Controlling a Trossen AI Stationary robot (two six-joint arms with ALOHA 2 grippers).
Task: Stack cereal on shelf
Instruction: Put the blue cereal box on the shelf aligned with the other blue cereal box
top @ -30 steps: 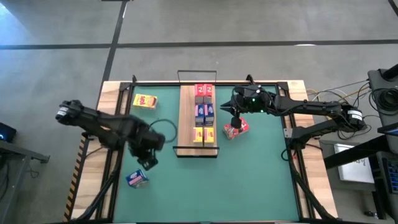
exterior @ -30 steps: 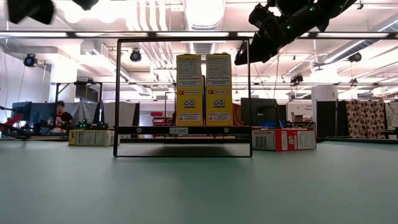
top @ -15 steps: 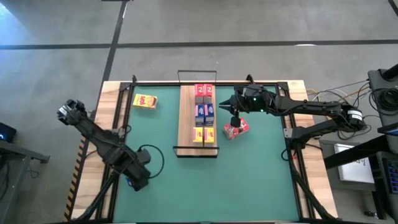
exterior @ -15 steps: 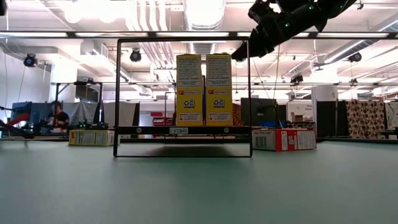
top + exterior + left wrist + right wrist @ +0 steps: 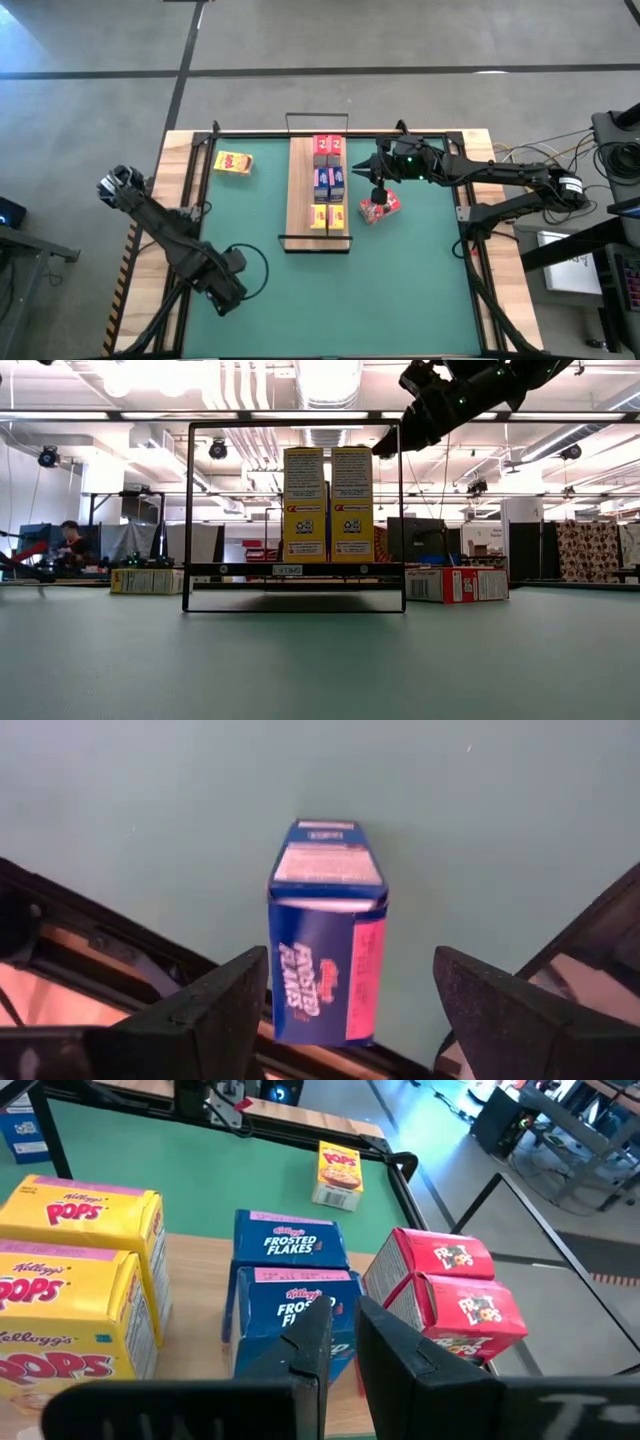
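Left gripper point(image 5: 340, 1010): jaws spread, straddling the blue box point(image 5: 326, 935); centre them, then squeeze its flat sides.
Right gripper point(image 5: 379, 195): closed, empty, waiting beside the shelf point(image 5: 298, 190).

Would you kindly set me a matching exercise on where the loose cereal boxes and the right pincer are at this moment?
Things:
1. loose yellow box
2. loose red box
3. loose blue box
4. right pincer

Places or states:
A. between the open fingers of the left pincer
B. shut, raised near the shelf
C. on the mat, close beside the shelf on the right arm's side
D. on the mat, on the left arm's side of the shelf

Pairs: 1-D, 2-C, 3-A, 4-B
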